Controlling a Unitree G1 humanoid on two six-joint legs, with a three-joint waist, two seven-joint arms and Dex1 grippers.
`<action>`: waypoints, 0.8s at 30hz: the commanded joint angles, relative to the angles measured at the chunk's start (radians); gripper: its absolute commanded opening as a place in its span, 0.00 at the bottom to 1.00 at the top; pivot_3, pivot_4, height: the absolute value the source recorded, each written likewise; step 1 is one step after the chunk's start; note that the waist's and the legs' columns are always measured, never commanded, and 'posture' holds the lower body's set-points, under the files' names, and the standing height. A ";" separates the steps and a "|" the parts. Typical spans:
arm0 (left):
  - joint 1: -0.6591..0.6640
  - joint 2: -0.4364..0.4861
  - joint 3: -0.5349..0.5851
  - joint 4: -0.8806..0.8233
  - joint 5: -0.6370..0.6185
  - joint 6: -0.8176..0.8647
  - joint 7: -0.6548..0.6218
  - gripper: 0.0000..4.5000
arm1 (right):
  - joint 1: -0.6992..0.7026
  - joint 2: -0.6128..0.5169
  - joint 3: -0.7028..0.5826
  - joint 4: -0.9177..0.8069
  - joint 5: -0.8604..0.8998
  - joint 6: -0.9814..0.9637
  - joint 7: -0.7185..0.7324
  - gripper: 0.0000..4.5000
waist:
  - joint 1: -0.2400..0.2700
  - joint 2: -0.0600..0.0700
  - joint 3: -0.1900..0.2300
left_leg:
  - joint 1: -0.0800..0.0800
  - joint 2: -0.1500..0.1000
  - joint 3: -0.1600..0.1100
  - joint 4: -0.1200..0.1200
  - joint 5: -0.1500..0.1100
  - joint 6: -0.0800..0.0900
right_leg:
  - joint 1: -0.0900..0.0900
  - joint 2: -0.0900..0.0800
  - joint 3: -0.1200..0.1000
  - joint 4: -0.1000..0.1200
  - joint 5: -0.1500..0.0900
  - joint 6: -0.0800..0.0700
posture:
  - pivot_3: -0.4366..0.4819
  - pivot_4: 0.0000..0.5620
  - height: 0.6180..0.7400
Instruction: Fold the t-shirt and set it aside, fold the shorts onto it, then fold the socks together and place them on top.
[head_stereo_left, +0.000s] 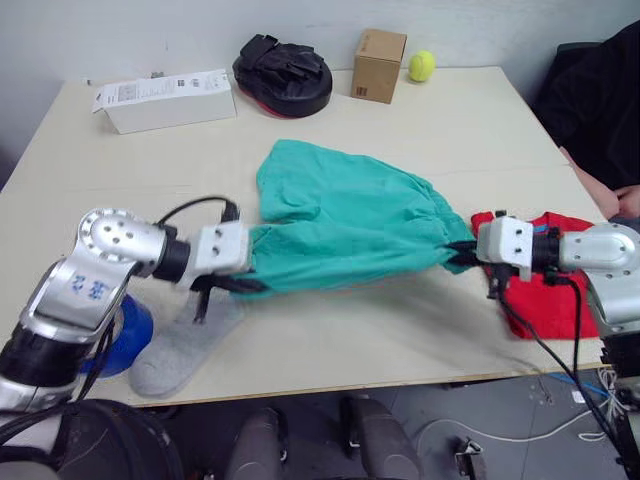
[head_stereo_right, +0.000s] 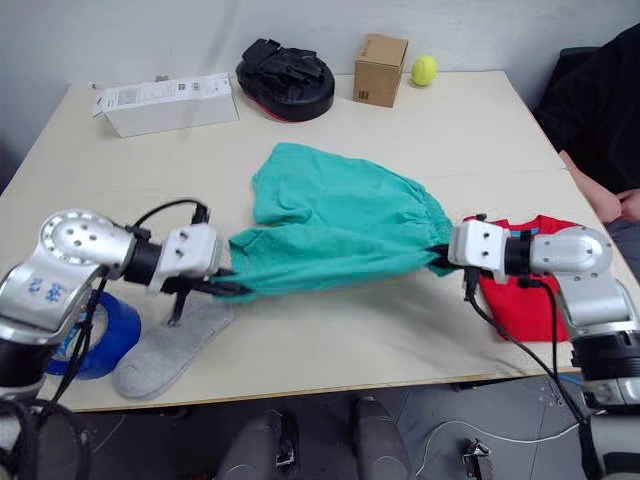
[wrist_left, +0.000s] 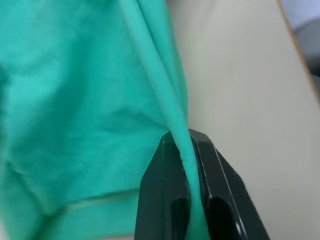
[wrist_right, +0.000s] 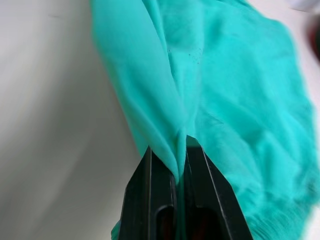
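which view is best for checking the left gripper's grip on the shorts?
Left wrist view: the left gripper is shut on a teal fold of the shorts, the fabric pinched between both black fingers. The eye views show the shorts stretched between the left gripper and the right gripper, but not the pinch itself. The right wrist view shows the right gripper's own pinch.

The shorts (head_stereo_left: 345, 225) are thin, matt teal cloth, creased and gathered at the waistband. The t-shirt (head_stereo_left: 545, 290) is matt red cotton. The sock (head_stereo_left: 180, 350) is soft grey knit. The desk (head_stereo_left: 480, 140) is pale, smooth wood with a dull sheen. The left pincer (wrist_left: 189, 200) is smooth, glossy black plastic.
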 joint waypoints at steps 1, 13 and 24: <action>0.075 0.058 0.041 -0.084 -0.041 0.027 -0.023 0.01 | 0.075 -0.081 -0.040 -0.077 0.061 0.035 0.107 0.00 | 0.003 0.000 0.000 | 0.000 0.000 0.000 0.000 -0.001 0.002 | 0.000 0.000 0.001 0.000 0.000 0.000 | 0.48 0.27 1.00; 0.137 0.067 0.123 -0.210 -0.229 0.162 0.031 0.01 | -0.040 -0.040 -0.010 0.076 -0.088 -0.113 0.023 0.00 | -0.003 0.000 0.000 | 0.001 -0.001 0.000 0.001 -0.003 0.004 | 0.001 -0.001 0.000 0.000 0.000 0.000 | 0.48 0.27 1.00; 0.249 0.261 0.268 -0.307 -0.448 0.277 -0.101 0.01 | 0.161 -0.226 -0.069 -0.277 0.231 0.210 0.271 0.00 | 0.003 0.001 0.001 | 0.000 0.000 -0.003 0.001 -0.003 0.002 | 0.001 -0.001 0.000 0.000 -0.002 -0.002 | 0.48 0.27 1.00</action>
